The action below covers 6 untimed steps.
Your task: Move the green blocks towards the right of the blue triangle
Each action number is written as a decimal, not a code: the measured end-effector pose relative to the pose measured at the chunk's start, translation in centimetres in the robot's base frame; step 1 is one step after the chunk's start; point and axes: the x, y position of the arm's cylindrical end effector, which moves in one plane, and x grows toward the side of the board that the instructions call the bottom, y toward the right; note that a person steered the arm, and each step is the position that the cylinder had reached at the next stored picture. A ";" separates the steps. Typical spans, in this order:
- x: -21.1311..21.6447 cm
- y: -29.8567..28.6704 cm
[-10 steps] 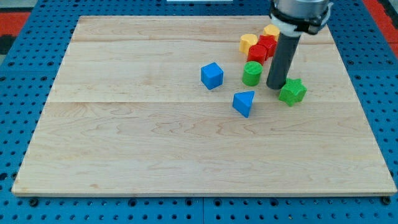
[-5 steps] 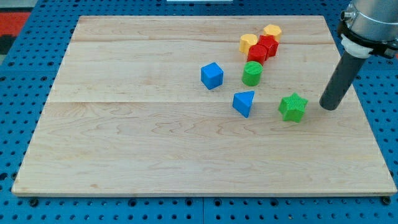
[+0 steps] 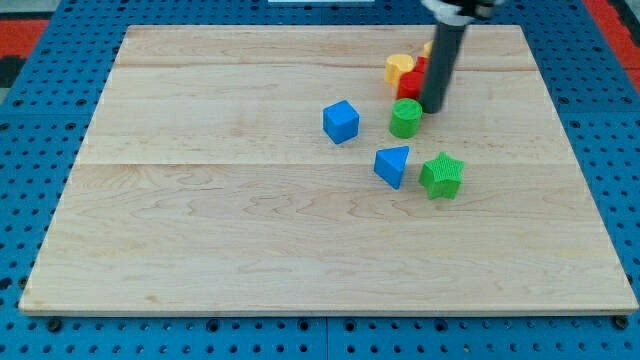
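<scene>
Lying nearest the view's bottom among the blocks, a green star-shaped block [image 3: 441, 176] sits on the pale wooden desk [image 3: 250, 230], just to the view's right of the blue triangle [image 3: 392, 165] and close beside it. Further up, a blue cube [image 3: 341, 121] stands to the view's left, and a green cylinder [image 3: 405, 118] stands above the blue triangle, a little apart from it. My tip [image 3: 433, 108] rests at the cylinder's upper right edge, touching or almost touching it; the star is well below the tip. This arm has no jaws, only the dark rod, so nothing opens or closes. Behind the rod, toward the view's top, a red block [image 3: 413, 84] and a yellow block [image 3: 399, 68] cluster together, partly hidden by the rod.
</scene>
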 end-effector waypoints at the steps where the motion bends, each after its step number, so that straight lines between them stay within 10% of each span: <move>1: 0.4 -4.1; 6: 4.6 -3.2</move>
